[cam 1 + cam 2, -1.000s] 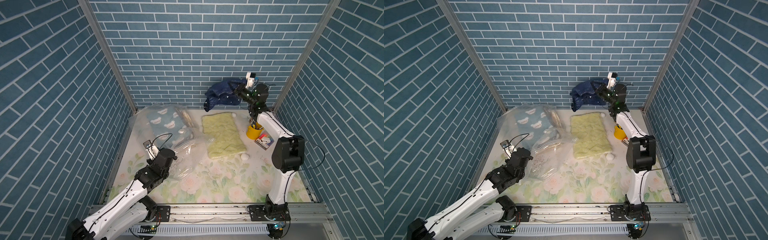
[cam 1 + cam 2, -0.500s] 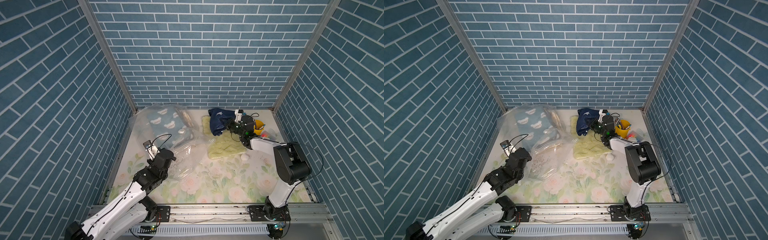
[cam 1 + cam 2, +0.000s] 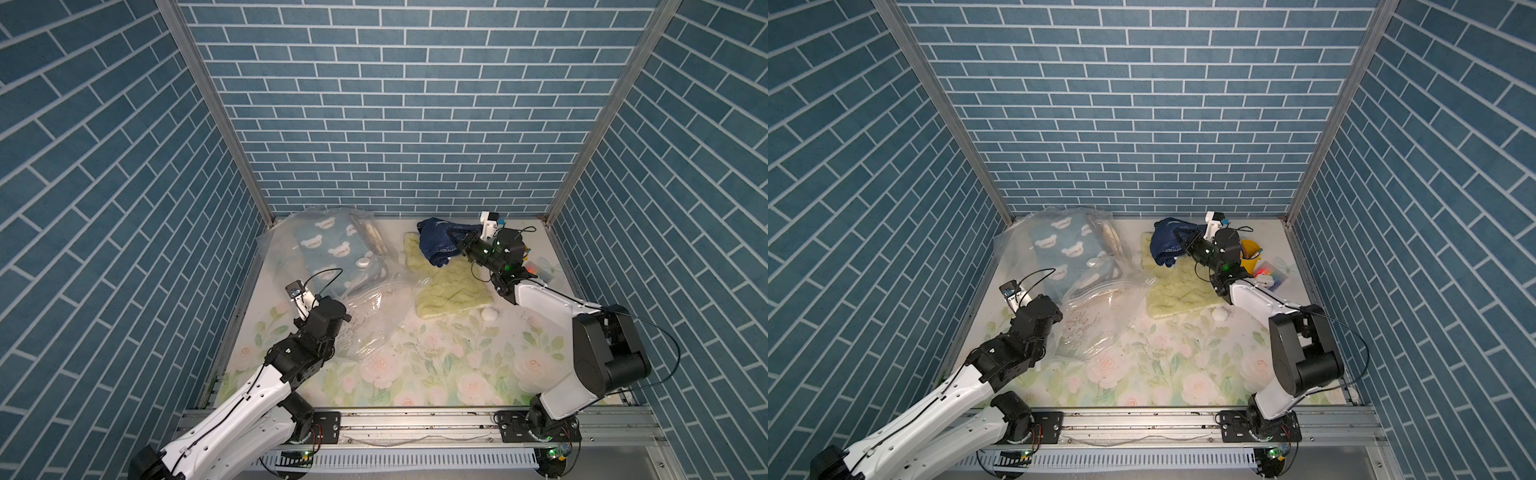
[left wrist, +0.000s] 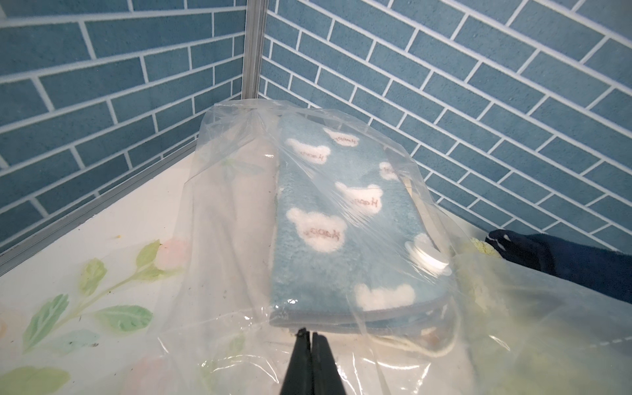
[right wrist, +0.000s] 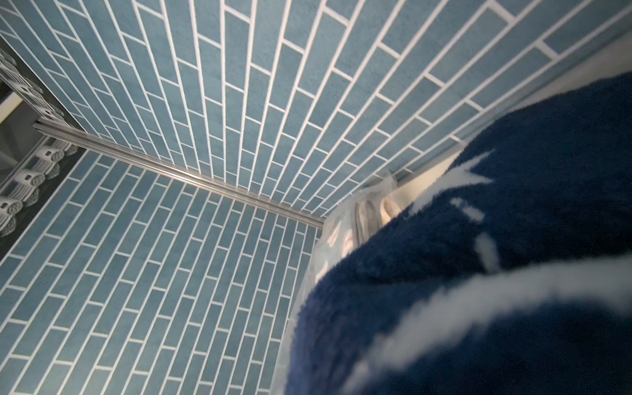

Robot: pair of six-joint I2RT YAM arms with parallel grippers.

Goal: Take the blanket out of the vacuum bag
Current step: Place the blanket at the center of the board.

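The clear vacuum bag [image 3: 374,320] [image 3: 1096,328] lies at the back left, white valve cap [image 3: 363,262] [image 4: 427,254] on top. Inside it shows a folded light blue blanket [image 3: 332,249] [image 3: 1065,249] [image 4: 342,219] with white bears. My left gripper [image 4: 311,337] [image 3: 349,320] is shut on nothing, above the bag's near end. My right gripper [image 3: 463,245] [image 3: 1188,245] is shut on a dark navy blanket [image 3: 436,245] [image 3: 1167,245] [image 5: 478,273], which hangs low outside the bag. In the right wrist view that blanket hides the fingers.
A light green blanket [image 3: 449,291] [image 3: 1179,291] is spread under the navy one. A yellow cup [image 3: 1250,253] and small coloured items [image 3: 1268,276] sit at the back right. A white ball [image 3: 489,313] lies by the green blanket's near corner. Brick walls close in three sides.
My right arm has swung down from high against the back wall, bringing the navy blanket low over the green blanket. The left arm and the bag have stayed put.
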